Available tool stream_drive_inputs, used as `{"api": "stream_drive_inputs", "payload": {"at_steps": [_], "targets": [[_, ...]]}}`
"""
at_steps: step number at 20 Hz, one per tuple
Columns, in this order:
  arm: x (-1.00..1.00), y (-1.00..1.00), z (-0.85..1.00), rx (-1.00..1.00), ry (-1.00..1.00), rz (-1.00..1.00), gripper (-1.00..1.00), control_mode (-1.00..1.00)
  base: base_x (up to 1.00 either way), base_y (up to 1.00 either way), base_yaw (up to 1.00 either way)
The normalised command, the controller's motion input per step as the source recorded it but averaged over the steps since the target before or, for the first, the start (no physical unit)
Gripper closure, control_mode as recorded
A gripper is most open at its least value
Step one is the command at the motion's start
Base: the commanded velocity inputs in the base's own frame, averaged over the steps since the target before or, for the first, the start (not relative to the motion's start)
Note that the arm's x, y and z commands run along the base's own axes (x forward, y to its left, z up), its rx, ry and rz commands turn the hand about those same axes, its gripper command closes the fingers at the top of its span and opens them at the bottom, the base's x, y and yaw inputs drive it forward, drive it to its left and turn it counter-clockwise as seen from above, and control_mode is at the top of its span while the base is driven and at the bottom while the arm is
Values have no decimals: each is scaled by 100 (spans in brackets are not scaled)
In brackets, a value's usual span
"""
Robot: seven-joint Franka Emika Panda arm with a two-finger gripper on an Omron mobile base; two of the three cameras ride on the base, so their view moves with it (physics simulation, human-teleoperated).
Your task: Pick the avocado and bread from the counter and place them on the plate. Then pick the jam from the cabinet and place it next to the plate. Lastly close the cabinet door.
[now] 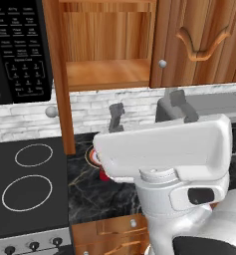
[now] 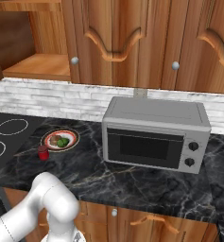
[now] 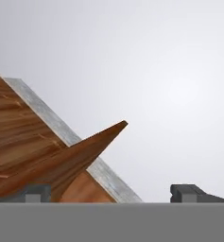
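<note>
Plate (image 2: 60, 140) sat on the black marble table (image 2: 132, 175) near the stove, with the avocado (image 2: 63, 142) and bread (image 2: 54, 140) already on it. Jam (image 2: 43, 152) stood on the table just beside the plate, on its near side. My read: only the door close was left.

Cabinet (image 1: 107, 74) was open, shelf bare. Cabinet door (image 1: 65, 99) stood swung out, seen edge-on as a narrow brown strip in the left base view, with its knob (image 1: 51, 111) low on the stove side.

Hand (image 3: 111, 194) was spread wide, holding nothing. In the hand view a pointed wooden edge cut across just above the left fingertip (image 3: 35, 193). Probably the door's edge, can't confirm. Can't tell if it was touching.

Risks, as I judged them:
- Contact near the door's thin edge: fingertip could slip off instead of pushing, door stays ajar.
- Push too close to the hinge: little leverage, door barely swings.
- Open fingers could snag the edge or knob and drag the door back on retreat.
- Arm sweeping low over the table could clip the jam and knock it away from the plate.
</note>
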Motion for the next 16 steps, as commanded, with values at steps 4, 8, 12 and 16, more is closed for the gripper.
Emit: {"api": "stream_drive_inputs", "payload": {"at_steps": [4,8,12,16], "targets": [[-85,39,0,-4,0,-2,-100,-100,0,0,0],[-52,37,0,-4,3,-18,-100,-100,0,0,0],[-14,39,0,-8,7,-20,-100,-100,0,0,0],[0,34,-1,-11,5,-19,-100,-100,0,0,0]]}}
